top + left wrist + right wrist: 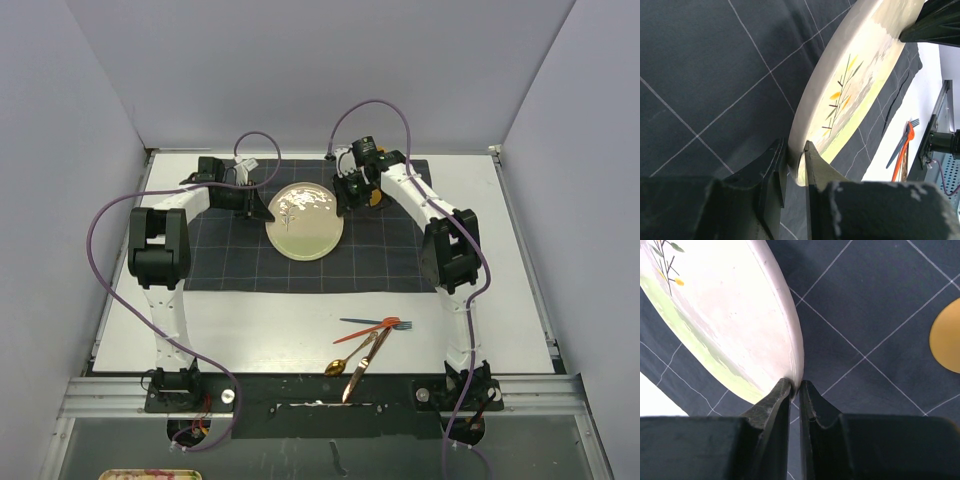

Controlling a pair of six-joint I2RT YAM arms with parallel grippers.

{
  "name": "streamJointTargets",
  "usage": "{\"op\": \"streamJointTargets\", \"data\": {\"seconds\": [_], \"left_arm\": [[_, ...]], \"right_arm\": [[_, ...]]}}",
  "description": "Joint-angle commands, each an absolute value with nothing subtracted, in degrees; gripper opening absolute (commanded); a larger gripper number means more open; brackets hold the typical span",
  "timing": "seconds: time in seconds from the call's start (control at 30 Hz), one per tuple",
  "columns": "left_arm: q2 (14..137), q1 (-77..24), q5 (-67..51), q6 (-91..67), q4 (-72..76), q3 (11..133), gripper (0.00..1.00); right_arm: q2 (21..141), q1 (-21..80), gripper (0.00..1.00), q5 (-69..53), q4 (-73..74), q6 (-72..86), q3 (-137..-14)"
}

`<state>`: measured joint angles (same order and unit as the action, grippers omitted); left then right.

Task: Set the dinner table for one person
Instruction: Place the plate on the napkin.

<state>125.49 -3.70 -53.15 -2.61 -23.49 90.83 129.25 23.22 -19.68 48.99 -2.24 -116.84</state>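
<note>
Left tool and right tool are each clamping an opposite rim of a round cream ceramic plate over a dark grey cloth with a thin light grid. The large flat white rectangular worktop is lying with its long axis running left to right, its metal rail along the near edge. A blue fork, an orange utensil, a gold spoon and a coppery knife are lying crossed on its bare near strip.

From the left wrist, the jaws are pinching the plate's rim; the worktop is showing only as a white strip at the right.

From the right wrist, the jaws are gripping the rim tightly. A yellow disc is being cut off by the frame edge, and I cannot tell what it is.
</note>
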Motion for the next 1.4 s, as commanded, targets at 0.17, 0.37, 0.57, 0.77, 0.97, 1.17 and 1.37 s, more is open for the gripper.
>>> {"op": "streamJointTargets", "data": {"seconds": [0.17, 0.37, 0.57, 0.77, 0.97, 1.17, 1.37], "left_arm": [[125.2, -2.8, -49.1, -2.3, -22.7, 96.1, 0.0], [126.1, -2.8, -48.9, -2.2, -22.8, 96.6, 0.0], [127.3, -2.9, -49.0, -2.2, -23.2, 97.3, 0.0], [128.2, -3.2, -48.5, -2.4, -24.2, 97.8, 0.0], [128.4, -3.3, -47.5, -3.0, -24.5, 98.1, 0.0], [129.3, -3.6, -46.9, -2.5, -27.1, 99.5, 0.0], [129.1, -4.1, -46.3, -2.0, -28.0, 100.2, 0.0]], "right_arm": [[130.8, 22.0, 0.0, -19.4, 48.5, -2.1, -122.3], [131.7, 21.9, 0.0, -19.6, 47.8, -1.5, -122.0], [131.8, 22.0, 0.0, -18.8, 46.8, -1.2, -122.0], [132.3, 22.2, 0.01, -18.5, 46.3, -0.9, -122.2], [132.5, 22.3, 0.0, -18.7, 45.6, -0.5, -121.7], [133.1, 22.5, 0.0, -18.6, 46.1, -0.5, -122.3], [133.9, 22.5, 0.0, -19.2, 45.9, -0.2, -122.4]]}}
